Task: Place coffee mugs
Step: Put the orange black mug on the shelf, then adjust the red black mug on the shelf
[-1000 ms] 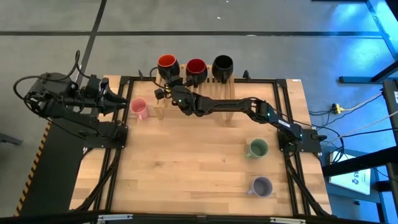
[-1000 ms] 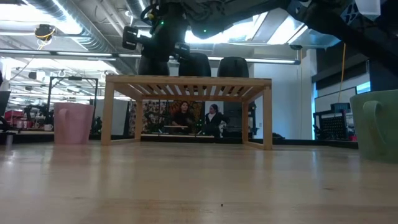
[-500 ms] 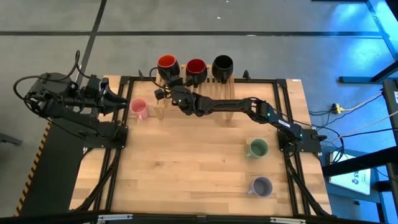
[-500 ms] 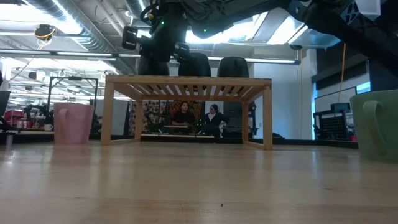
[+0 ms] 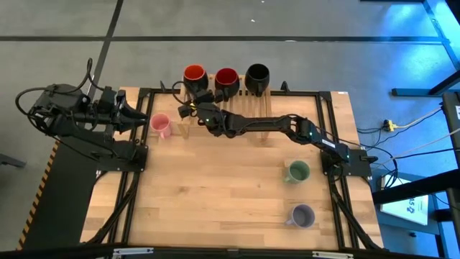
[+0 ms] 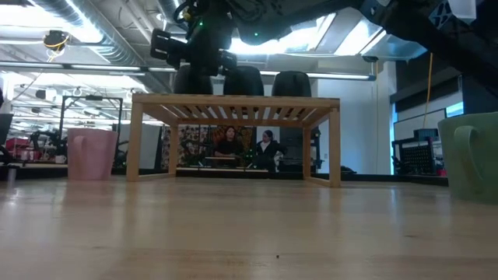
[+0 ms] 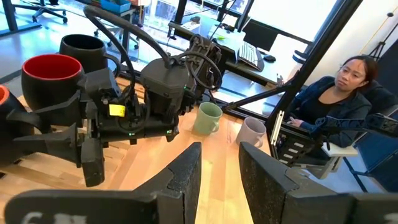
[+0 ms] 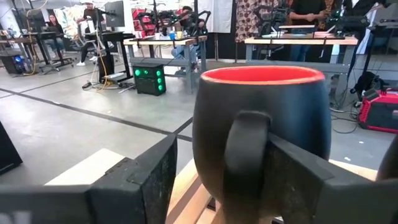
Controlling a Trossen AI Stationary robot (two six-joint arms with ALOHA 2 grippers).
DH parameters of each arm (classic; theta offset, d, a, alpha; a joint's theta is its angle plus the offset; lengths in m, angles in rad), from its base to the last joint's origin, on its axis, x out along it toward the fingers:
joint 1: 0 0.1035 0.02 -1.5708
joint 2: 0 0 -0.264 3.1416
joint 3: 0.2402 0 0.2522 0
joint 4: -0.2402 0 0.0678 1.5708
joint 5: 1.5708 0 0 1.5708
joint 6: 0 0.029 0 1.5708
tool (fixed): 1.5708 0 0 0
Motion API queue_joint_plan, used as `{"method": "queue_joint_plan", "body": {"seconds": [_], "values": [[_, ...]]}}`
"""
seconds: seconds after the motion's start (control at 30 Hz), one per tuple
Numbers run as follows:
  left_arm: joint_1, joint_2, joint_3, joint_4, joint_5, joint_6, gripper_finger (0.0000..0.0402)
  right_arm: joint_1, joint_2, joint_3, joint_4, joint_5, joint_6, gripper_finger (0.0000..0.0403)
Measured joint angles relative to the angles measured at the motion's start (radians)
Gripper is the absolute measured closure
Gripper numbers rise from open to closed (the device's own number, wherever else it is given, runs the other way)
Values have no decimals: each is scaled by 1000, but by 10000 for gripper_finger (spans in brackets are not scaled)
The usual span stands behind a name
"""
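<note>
A low wooden rack (image 5: 237, 93) is standing at the far edge of the table (image 5: 230, 201), and three mugs are sitting upright on top of it in a row: the orange mug (image 5: 193, 75), the dark red mug (image 5: 226, 78) beside it and the black mug (image 5: 257, 74) at the other end. The green mug (image 5: 297, 171) and the lavender mug (image 5: 302, 215) are resting on the table well behind the right arm's jaws, near its base. In the room beyond, a seated person (image 7: 336, 99) is showing in the left wrist view.

The right arm is stretching nearly flat across the table from its base toward the rack, and the right gripper (image 5: 192, 102) is sitting just in front of the orange mug. Its fingers (image 8: 134, 180) are spread apart with the mug's handle (image 8: 245, 162) standing upright in the gap between them; whether they are touching it is hard to tell. The handle is pointing straight back at the wrist, and the mug's mouth is facing up.

The left arm is waiting folded at the table's left edge. The left gripper (image 7: 217, 171) is hanging with its jaws parted and holding nothing; the pink mug (image 5: 160, 125) is standing upright on the table just ahead of them, beside the rack.
</note>
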Motion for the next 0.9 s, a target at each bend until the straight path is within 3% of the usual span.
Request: {"method": "queue_joint_plan", "body": {"seconds": [0.43,0.67,0.77,0.9], "values": [[0,0,0,0,0,-1,299,44,0,10,22,14,-17,181],[0,0,0,-6,0,0,299,115,-3,212,-81,13,-130,181],[0,0,0,-20,0,0,299,139,-97,143,-66,28,-112,181],[0,0,0,-40,16,-1,299,152,-207,140,-266,73,-56,181]]}}
